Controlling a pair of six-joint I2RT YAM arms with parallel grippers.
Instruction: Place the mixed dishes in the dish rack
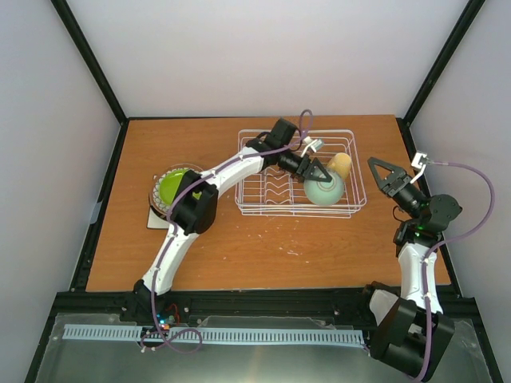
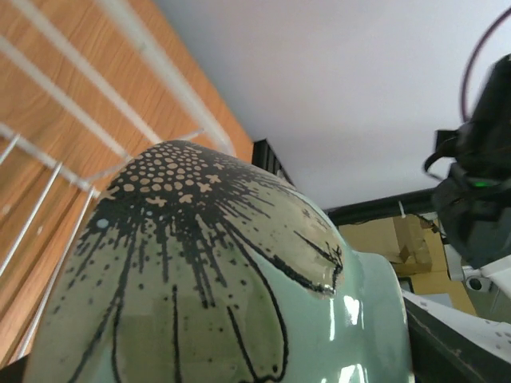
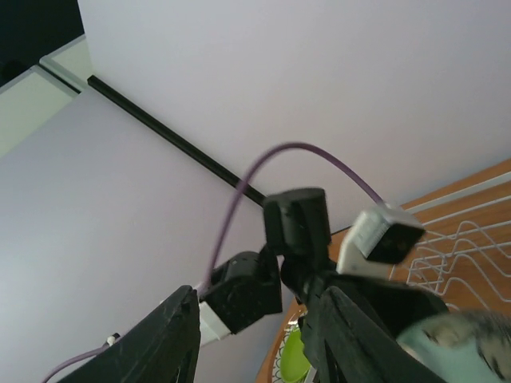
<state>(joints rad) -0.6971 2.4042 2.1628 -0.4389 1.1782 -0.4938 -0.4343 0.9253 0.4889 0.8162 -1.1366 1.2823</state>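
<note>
The white wire dish rack (image 1: 279, 214) stands at the back middle of the table. My left gripper (image 1: 319, 172) reaches over its right end and is shut on the mint-green bowl (image 1: 324, 191), which it holds tilted in the air there. The bowl (image 2: 207, 279) fills the left wrist view, with a dark flower pattern, and hides the fingers. The yellow mug (image 1: 341, 163) lies in the rack just behind the bowl. The lime-green plate (image 1: 172, 186) tops a stack on the left, over the cream plate with dark rim (image 1: 156, 201) and the white square plate (image 1: 153, 220). The brown floral plate is hidden. My right gripper (image 1: 375, 174) is open and empty, raised right of the rack.
The rack's wavy dividers (image 1: 275, 190) stand in its left and middle part. Rack wires (image 2: 80, 88) cross the left wrist view. The right wrist view shows the left arm's wrist (image 3: 299, 231), the rack (image 3: 463, 239) and the lime-green plate (image 3: 294, 359). Black frame posts edge the table.
</note>
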